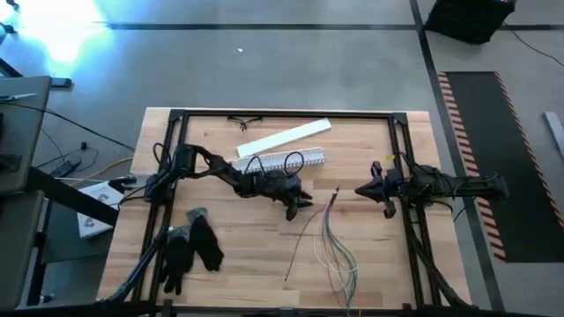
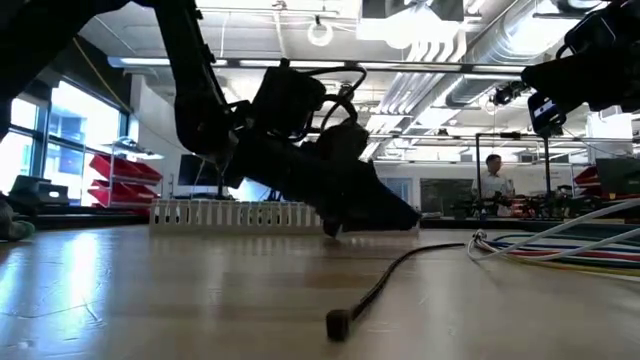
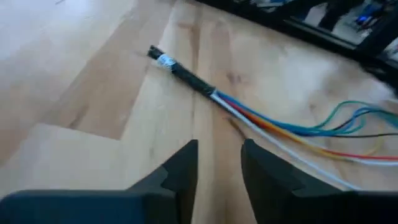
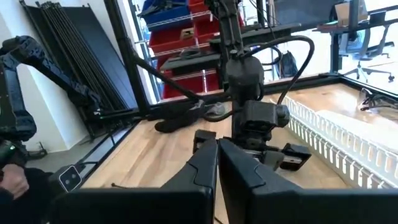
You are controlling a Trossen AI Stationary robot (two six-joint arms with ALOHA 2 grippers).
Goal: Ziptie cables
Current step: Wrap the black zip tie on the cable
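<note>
You are bringing the left claw (image 1: 295,204) down low over the table (image 1: 247,255), just short of the cables (image 1: 339,251), and its fingers (image 3: 186,165) are standing a little apart with nothing between them. The cables are lying loose on the table between the two arms, bound at one end by a dark sleeve (image 3: 186,74) and fanning out toward the near edge. The wrist view is showing that sleeved end just ahead of the claw, not yet touched.

The step in hand looks like the first pick-up of the bundle. Aim for the spot where the wires leave the sleeve: there they are still gathered, so one pinch should catch them all. Farther along they are splaying, and thin strands will likely slip past the fingers. Open wider before you descend, straddle the bundle squarely, and settle the tips onto the wood so nothing slides underneath.

The right claw (image 1: 363,189) is hovering above the table just beyond the sleeve end, its fingers (image 4: 208,165) pressed together and empty. Keep it clear until the left is holding firm. A black ziptie is lying on the table beside the cables. The slotted channel (image 1: 286,162) and the black gloves (image 1: 189,246) are lying well away.
</note>
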